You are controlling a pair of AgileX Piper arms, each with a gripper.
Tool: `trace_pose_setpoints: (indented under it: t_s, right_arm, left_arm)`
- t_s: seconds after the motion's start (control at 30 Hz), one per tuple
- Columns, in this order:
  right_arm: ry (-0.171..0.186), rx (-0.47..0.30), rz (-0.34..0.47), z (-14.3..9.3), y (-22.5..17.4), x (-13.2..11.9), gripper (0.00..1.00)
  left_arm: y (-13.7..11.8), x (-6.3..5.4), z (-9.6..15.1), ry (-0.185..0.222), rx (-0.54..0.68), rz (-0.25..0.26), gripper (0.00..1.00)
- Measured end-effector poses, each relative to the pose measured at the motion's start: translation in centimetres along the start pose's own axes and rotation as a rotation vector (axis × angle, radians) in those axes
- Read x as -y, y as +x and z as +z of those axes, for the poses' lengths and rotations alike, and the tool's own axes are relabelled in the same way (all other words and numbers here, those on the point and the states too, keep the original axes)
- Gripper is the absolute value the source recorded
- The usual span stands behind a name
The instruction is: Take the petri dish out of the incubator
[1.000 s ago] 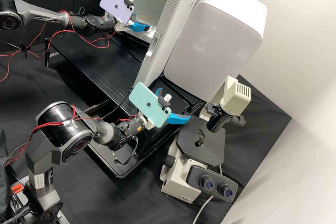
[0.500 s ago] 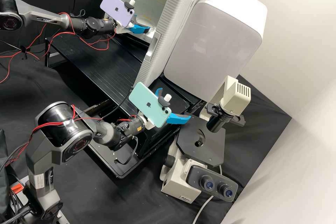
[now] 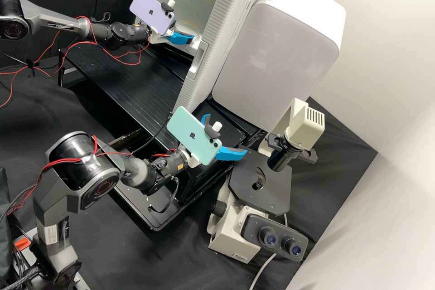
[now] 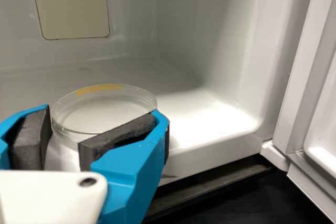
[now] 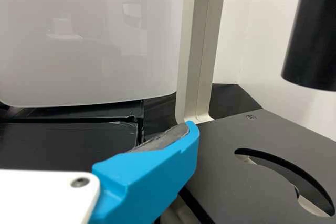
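Petri dish point(image 4: 102, 106) sits on the floor of the open incubator point(image 4: 210, 114), close to its front lip, with your left tool point(image 4: 102, 115) set low and level around it. Whether that tool has clamped the dish or merely brackets it cannot be told. The flat approach probably suits drawing the shallow dish out without tipping its lid. Your right tool point(image 3: 233, 152) hangs spread and empty outside the incubator, beside its swung door, apparently parked to leave the exit path free.
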Motion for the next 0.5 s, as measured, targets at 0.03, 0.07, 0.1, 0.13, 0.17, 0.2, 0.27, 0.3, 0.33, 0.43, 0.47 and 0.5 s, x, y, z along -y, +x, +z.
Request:
trace_pose_setpoints:
  t_s: [0.03,0.07,0.1,0.13,0.17,0.2,0.27,0.3,0.33,0.43,0.47,0.5]
  right_arm:
    - [0.000,0.000,0.000,0.00,0.00,0.00,1.00]
    - [0.000,0.000,0.000,0.00,0.00,0.00,1.00]
    - [0.000,0.000,0.000,0.00,0.00,0.00,1.00]
    - [0.000,0.000,0.000,0.00,0.00,0.00,1.00]
    - [0.000,0.000,0.000,0.00,0.00,0.00,1.00]
    - [0.000,0.000,0.000,0.00,0.00,0.00,1.00]
    - [0.000,0.000,0.000,0.00,0.00,0.00,1.00]
    - [0.000,0.000,0.000,0.00,0.00,0.00,1.00]
    - [0.000,0.000,0.000,0.00,0.00,0.00,1.00]
    - [0.000,0.000,0.000,0.00,0.00,0.00,1.00]
    - [0.000,0.000,0.000,0.00,0.00,0.00,1.00]
    - [0.000,0.000,0.000,0.00,0.00,0.00,1.00]
  left_arm:
    - [0.04,0.08,-0.01,0.001,0.000,-0.001,1.00]
    - [0.04,0.08,-0.01,0.001,0.000,-0.001,1.00]
    - [0.04,0.08,-0.01,0.001,0.000,-0.001,1.00]
    - [0.04,0.08,-0.01,0.001,0.000,-0.001,1.00]
    - [0.04,0.08,-0.01,0.001,0.000,-0.001,1.00]
    - [0.04,0.08,-0.01,0.001,0.000,-0.001,1.00]
    - [0.04,0.07,-0.02,0.001,-0.002,-0.001,1.00]
    - [0.04,0.07,-0.02,0.001,-0.002,-0.001,1.00]
    - [0.04,0.08,-0.03,-0.001,-0.002,-0.001,1.00]
    - [0.04,0.07,-0.05,-0.005,-0.005,-0.001,1.00]
    - [0.04,0.07,-0.05,-0.005,-0.005,-0.001,1.00]
    - [0.04,0.08,-0.06,-0.003,-0.006,-0.002,1.00]
